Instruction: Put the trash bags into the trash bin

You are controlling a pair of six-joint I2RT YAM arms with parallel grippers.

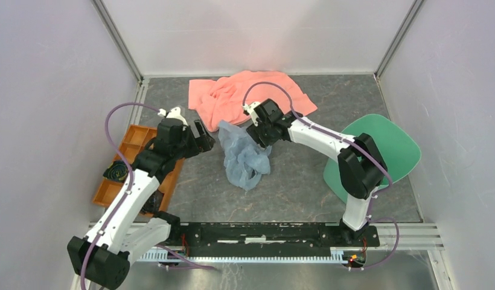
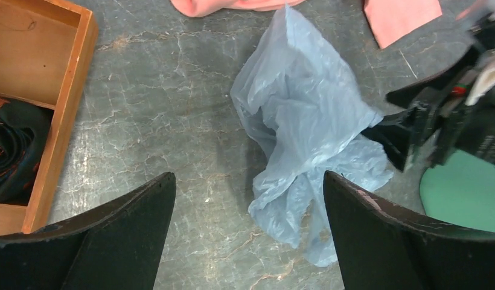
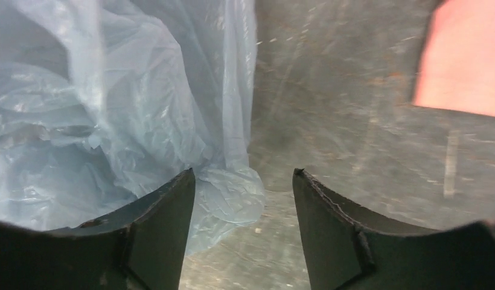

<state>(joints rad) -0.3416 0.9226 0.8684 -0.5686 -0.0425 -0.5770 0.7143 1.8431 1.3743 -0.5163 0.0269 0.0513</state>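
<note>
The pale blue-grey trash bag (image 1: 245, 156) lies crumpled on the table's middle, between both grippers. It also shows in the left wrist view (image 2: 305, 127) and the right wrist view (image 3: 112, 121). My left gripper (image 1: 204, 140) is open and empty, just left of the bag; the bag lies below it on the table. My right gripper (image 1: 255, 136) is open at the bag's upper right edge, with a fold of film between its fingers (image 3: 160, 223). The green trash bin (image 1: 395, 154) stands at the right, partly hidden by the right arm.
A salmon-pink cloth (image 1: 245, 96) lies spread at the back, behind the bag. An orange compartmented tray (image 1: 127, 169) with dark items sits at the left under the left arm. White walls enclose the table on three sides.
</note>
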